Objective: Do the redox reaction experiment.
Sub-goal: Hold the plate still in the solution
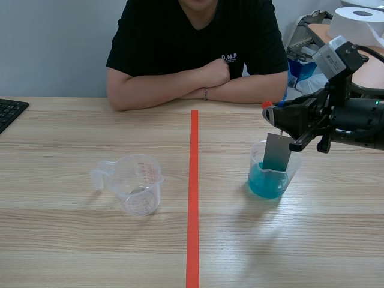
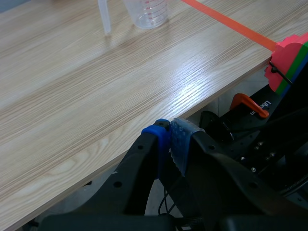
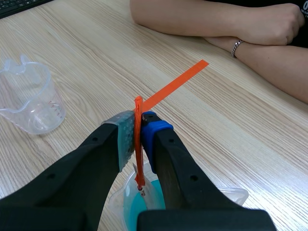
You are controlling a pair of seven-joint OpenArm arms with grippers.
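As my right fingers clench the orange holder above the beaker of blue solution, right of the tape on the bench, its grey plate hangs dipped: the immersion step, I judge. Next calls for a steady hold. My left fingers are clenched on nothing.

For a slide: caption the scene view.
Right gripper holds an orange holder, its grey plate dipped in a cup of blue liquid; empty cup nearby.
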